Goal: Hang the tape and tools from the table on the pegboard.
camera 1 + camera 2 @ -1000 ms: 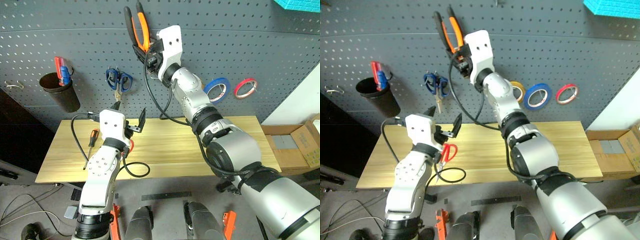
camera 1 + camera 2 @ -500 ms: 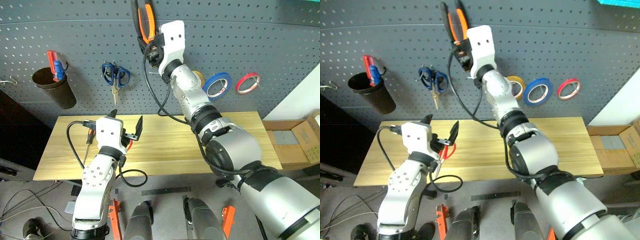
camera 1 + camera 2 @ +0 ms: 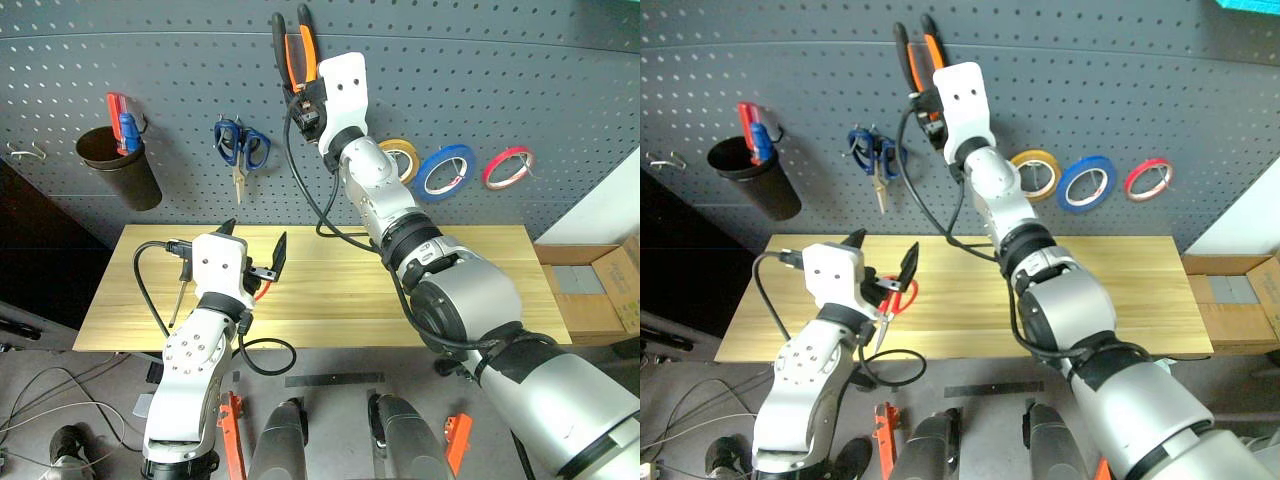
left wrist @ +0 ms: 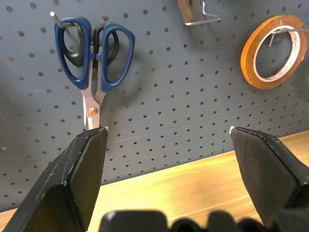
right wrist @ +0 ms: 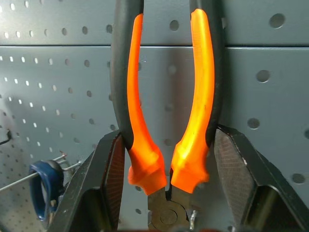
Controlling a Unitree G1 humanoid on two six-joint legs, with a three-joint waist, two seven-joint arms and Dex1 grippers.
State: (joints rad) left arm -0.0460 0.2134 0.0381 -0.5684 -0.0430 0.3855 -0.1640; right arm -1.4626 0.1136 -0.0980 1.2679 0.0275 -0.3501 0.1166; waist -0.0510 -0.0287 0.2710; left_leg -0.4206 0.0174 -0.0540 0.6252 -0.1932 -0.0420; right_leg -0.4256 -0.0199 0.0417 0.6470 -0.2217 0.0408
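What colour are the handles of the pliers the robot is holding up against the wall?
Orange and black; the pliers show best in the right wrist view.

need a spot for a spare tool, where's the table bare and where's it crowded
The table is bare on its right half, right of the right arm. The left end is crowded: screwdriver, red-handled scissors and the open left hand above them.

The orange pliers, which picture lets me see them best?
The right wrist view. There the pliers stand big and close against the pegboard, and the right pincer squeezes both handles. The two eye views show the pliers small, handles poking up above the pincer. The left wrist view looks at blue scissors instead.
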